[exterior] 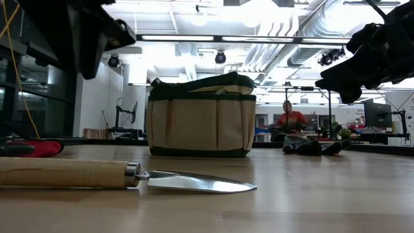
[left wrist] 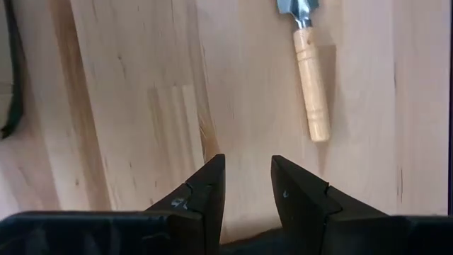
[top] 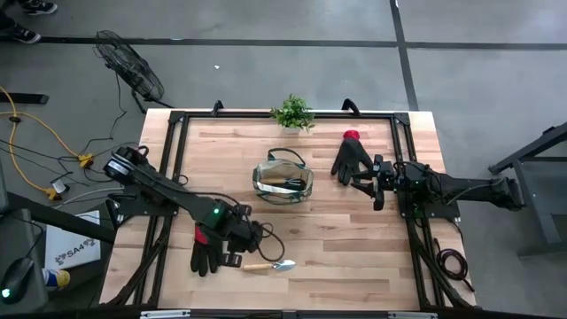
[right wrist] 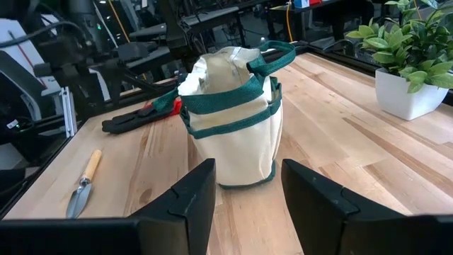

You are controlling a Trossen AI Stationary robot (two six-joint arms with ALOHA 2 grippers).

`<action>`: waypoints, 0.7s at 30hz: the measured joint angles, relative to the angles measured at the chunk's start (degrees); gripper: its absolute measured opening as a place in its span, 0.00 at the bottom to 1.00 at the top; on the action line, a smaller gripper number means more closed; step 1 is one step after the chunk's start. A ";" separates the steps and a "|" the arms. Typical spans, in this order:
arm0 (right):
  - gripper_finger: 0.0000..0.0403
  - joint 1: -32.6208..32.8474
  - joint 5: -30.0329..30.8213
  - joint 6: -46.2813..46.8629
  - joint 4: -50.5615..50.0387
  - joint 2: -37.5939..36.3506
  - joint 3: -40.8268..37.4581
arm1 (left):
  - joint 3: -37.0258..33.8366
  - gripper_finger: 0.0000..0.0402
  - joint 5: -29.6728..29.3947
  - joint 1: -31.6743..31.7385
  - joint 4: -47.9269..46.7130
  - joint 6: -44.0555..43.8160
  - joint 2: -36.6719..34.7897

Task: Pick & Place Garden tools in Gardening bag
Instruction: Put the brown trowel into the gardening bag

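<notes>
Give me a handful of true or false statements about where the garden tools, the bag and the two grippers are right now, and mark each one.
1. The wooden-handled trowel lies on the table, outside the gardening bag. True.
2. The left gripper is clamped on the trowel. False: its fingers are open and empty, and the trowel lies apart from them.
3. One black glove lies by the left arm and the other glove by the right arm. True.
4. The potted plant stands inside the bag. False: it stands on the table at the far edge, beyond the bag.
5. The right gripper holds a glove. False: it is open and empty, facing the bag.
</notes>
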 joint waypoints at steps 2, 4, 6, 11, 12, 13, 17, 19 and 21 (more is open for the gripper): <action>0.38 -0.01 0.00 0.00 0.02 0.00 0.01 | 0.00 0.29 0.00 0.00 0.96 -1.33 0.88; 0.38 0.01 0.00 0.00 0.01 0.00 -0.01 | 0.00 0.33 0.10 -0.04 2.31 -2.70 1.76; 0.38 0.00 0.00 0.00 0.01 0.00 0.00 | 0.00 0.38 1.06 -0.06 3.67 -3.89 2.83; 0.38 0.01 0.00 0.00 -0.01 0.00 0.01 | 0.00 0.50 7.67 -0.02 4.62 -6.56 5.30; 0.38 -0.01 0.00 0.02 0.00 0.00 0.01 | 0.00 0.51 8.93 -0.08 4.46 -6.62 5.79; 0.38 0.00 -0.01 0.01 -0.05 0.00 0.01 | 0.00 0.52 9.63 -0.36 4.61 -6.65 6.26; 0.38 -0.01 -0.01 0.01 -0.07 0.01 0.01 | -0.02 0.53 10.42 -1.16 7.12 -5.98 7.58; 0.38 -0.01 0.00 0.00 -0.02 0.00 0.01 | 0.00 0.53 10.43 -1.56 9.59 -5.79 8.12; 0.38 0.00 0.00 0.00 -0.02 0.01 0.01 | -0.04 0.53 10.30 -1.91 10.44 -5.80 8.26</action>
